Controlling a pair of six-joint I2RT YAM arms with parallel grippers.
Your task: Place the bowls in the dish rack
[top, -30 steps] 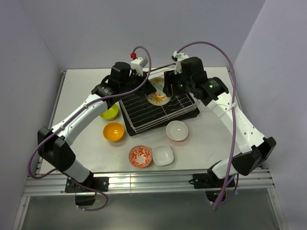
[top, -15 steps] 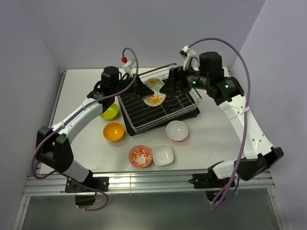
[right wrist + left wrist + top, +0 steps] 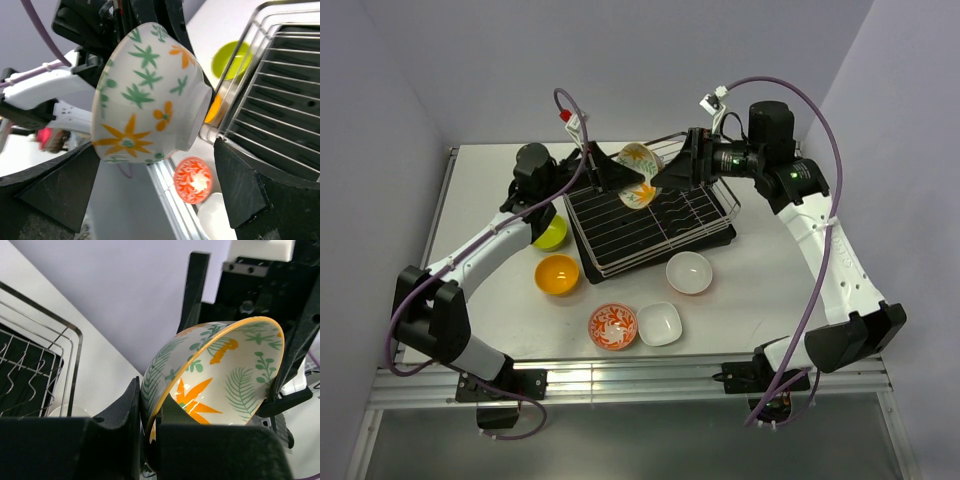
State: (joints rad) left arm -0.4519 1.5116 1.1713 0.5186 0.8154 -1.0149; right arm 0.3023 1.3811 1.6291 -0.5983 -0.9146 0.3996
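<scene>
Left gripper [image 3: 623, 182] pinches the leaf-print bowl [image 3: 640, 160] by its rim over the dish rack [image 3: 650, 232]; right gripper [image 3: 666, 177] gapes wide around it.

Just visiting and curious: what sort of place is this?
Probably a robot test bench, not a kitchen: plain walls, arms bolted to a white table, a leaf-print bowl held over a dish rack.
</scene>
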